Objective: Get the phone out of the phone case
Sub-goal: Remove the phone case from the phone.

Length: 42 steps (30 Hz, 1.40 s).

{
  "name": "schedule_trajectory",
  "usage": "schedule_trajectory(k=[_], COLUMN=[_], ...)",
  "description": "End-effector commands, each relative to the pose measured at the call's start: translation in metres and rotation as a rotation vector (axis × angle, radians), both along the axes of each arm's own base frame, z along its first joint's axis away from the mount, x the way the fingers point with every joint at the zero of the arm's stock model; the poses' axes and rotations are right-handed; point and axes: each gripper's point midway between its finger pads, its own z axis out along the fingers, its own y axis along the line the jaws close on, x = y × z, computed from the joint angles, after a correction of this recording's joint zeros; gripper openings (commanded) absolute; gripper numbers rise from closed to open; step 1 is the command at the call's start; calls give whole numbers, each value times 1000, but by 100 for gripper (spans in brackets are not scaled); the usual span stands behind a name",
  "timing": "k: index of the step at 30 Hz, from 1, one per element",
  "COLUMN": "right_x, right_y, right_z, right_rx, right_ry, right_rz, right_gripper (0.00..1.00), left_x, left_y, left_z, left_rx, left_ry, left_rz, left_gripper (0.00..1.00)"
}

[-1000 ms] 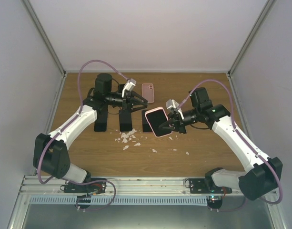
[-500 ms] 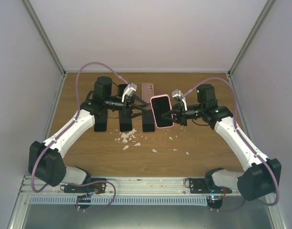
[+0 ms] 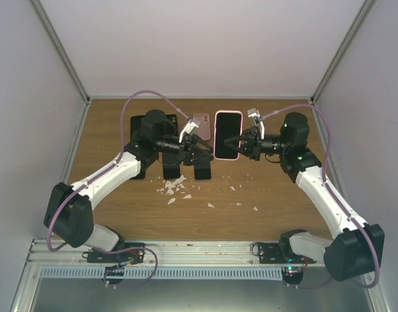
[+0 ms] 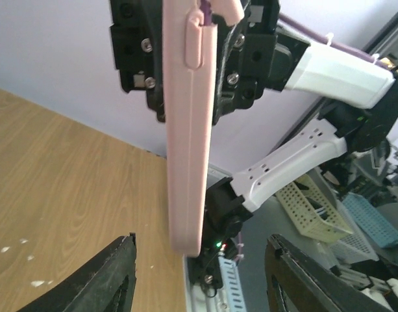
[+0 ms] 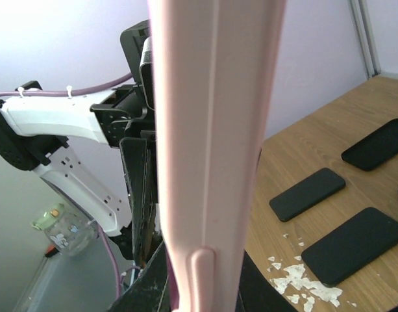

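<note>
My right gripper (image 3: 241,141) holds the phone (image 3: 228,135) above the table, its black screen facing up toward the top camera. The pink phone case (image 3: 228,114) still wraps the phone. In the right wrist view the case's pink side edge (image 5: 211,130) stands upright, and my right gripper (image 5: 200,289) is shut on it. My left gripper (image 3: 204,149) is just left of the phone and open. In the left wrist view the case edge (image 4: 186,130) hangs ahead, between the spread fingers (image 4: 114,279), without touching them.
A second pink case (image 3: 201,125) lies flat at the back of the wooden table (image 3: 270,188). Black phones (image 3: 171,170) lie side by side under the left arm, also seen as black phones (image 5: 307,194) in the right wrist view. White crumbs (image 3: 176,188) are scattered in front of them.
The right arm lifted the cased phone up and toward the back, turning it square to the camera. The left gripper opened wider and swung right to the phone's left edge.
</note>
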Motion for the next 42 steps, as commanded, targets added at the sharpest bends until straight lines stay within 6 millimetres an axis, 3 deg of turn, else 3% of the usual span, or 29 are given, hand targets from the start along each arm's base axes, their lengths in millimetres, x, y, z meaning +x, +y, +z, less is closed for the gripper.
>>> schedule_trajectory(k=[1, 5, 9, 15, 20, 25, 34, 35, 39, 42], right_x=[-8, -6, -6, -6, 0, 10, 12, 12, 11, 12], right_y=[-2, -2, -3, -3, -7, -14, -16, -16, -18, -21], right_z=[33, 38, 34, 34, 40, 46, 40, 41, 47, 50], right_rx=[93, 106, 109, 106, 92, 80, 59, 59, 68, 85], right_ry=[-54, -50, -35, -39, -55, -61, -48, -49, -52, -36], right_rz=[11, -1, -2, -2, -8, -28, -45, -48, -65, -75], right_gripper=[0, 1, 1, 7, 24, 26, 2, 0, 1, 1], left_x=[-7, -6, -2, -2, -10, -18, -12, -11, -4, -4], left_y=[-18, -25, -28, -29, -25, -20, -20, -20, -15, -12], left_z=[27, 35, 41, 34, 22, 13, 6, 4, -4, -11], left_rx=[-76, -94, -107, -87, -57, -37, -13, -9, 16, 37], left_ry=[-46, -33, -30, -26, -44, -55, -52, -53, -61, -63], left_rz=[-73, -81, -76, -80, -106, -128, -96, -92, -54, -30], left_gripper=[53, 46, 28, 0, 0, 0, 0, 2, 32, 33])
